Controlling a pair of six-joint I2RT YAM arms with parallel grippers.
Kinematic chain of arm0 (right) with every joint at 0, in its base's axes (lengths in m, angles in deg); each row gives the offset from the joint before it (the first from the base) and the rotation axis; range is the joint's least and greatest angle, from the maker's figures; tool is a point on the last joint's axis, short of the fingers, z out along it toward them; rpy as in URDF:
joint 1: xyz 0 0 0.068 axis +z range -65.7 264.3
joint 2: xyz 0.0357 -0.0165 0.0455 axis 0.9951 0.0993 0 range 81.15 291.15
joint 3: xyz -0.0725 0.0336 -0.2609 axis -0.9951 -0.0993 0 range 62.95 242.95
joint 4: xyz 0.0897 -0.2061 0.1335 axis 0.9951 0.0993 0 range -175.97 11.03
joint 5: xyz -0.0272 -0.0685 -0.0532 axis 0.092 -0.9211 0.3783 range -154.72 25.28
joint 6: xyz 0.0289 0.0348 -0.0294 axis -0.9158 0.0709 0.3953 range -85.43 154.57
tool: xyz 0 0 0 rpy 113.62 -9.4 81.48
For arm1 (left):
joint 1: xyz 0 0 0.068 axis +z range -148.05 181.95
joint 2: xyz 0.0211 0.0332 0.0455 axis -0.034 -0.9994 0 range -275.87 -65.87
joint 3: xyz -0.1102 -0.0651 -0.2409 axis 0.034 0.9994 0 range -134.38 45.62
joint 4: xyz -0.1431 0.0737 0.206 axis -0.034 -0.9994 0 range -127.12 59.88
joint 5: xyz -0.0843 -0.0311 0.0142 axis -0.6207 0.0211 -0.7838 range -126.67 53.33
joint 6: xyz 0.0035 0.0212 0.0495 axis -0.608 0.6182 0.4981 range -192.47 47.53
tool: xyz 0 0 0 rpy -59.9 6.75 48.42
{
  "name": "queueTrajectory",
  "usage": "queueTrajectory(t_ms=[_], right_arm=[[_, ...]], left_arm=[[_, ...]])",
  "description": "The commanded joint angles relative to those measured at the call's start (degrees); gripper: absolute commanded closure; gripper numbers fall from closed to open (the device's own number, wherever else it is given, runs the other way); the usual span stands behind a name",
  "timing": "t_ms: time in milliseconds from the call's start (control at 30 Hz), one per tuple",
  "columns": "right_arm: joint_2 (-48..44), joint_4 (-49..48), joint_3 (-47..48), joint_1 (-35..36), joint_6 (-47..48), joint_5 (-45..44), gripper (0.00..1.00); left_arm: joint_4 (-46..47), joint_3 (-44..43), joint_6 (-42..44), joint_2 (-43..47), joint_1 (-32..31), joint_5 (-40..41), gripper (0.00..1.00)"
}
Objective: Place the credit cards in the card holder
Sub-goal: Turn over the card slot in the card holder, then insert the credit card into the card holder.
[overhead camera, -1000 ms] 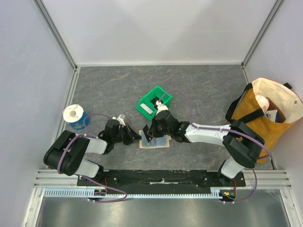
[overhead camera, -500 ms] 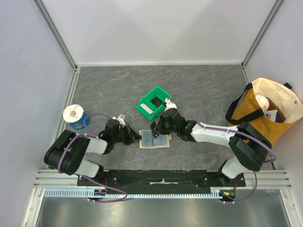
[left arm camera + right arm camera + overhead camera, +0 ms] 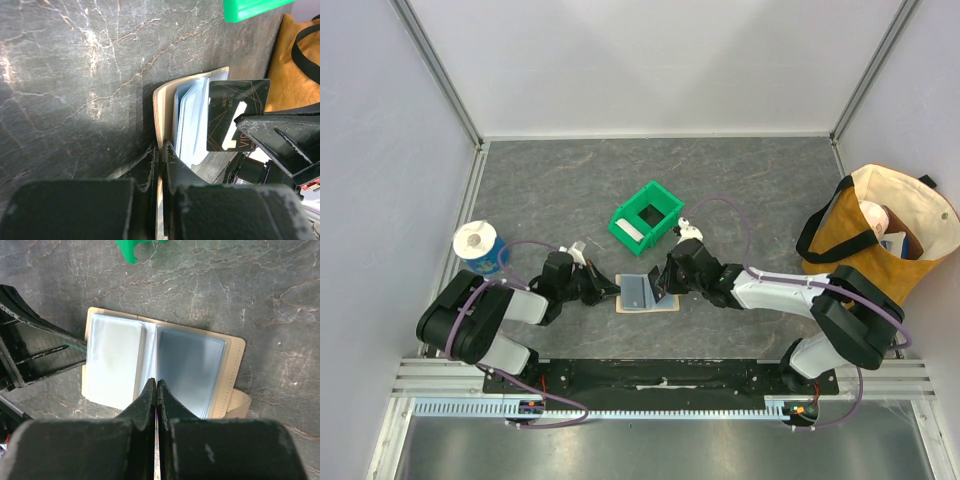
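Insertion is not yet done: a dark card point(image 3: 235, 117) is pinched by the right gripper point(image 3: 156, 385) over the open card holder point(image 3: 235, 355) at the near edge, itself clamped by the left gripper point(image 3: 161, 150).

Tan card holder point(image 3: 236, 354), black gold-lined credit card point(image 3: 231, 107), green bin point(image 3: 665, 203), grey veined table point(image 3: 550, 190).

Both your arms reach low and inward, left gripper point(image 3: 612, 292) facing right gripper point(image 3: 660, 289) (both pinched tight).
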Motion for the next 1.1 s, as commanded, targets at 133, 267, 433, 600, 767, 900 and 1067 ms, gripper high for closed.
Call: queueTrajectory(t_ms=[133, 267, 433, 600, 767, 900, 1067], right_arm=[[-3.2, -18.2, -8.6, -2.7, -7.1, 5.4, 1.0], [-2.8, -24.1, -11.7, -2.7, -9.2, 5.6, 1.0], [-2.5, -29.2, -14.6, -2.7, -11.8, 5.6, 1.0], [-1.8, -31.6, -16.5, -2.8, -13.0, 5.6, 1.0], [0.9, -34.8, -17.5, -2.8, -14.1, 7.1, 1.0], [3.1, -36.4, -17.1, -2.8, -13.4, 7.1, 1.0], [6.5, -39.5, -17.4, -3.1, -13.2, 8.1, 1.0]], left_arm=[[-7.1, 2.5, 1.0, -3.6, -0.7, 5.4, 0.98], [-5.9, 3.2, 0.2, -4.1, -0.9, 5.9, 0.98], [-2.8, 4.7, -1.2, -5.7, -1.2, 6.2, 0.98], [-1.1, 5.3, -1.8, -7.5, -1.3, 6.5, 0.98], [-0.4, 5.5, -2.1, -8.3, -1.6, 6.8, 0.98], [-0.2, 5.8, -2.2, -8.7, -1.7, 7.1, 0.98], [0.0, 5.7, -2.3, -8.9, -1.8, 7.2, 0.98]])
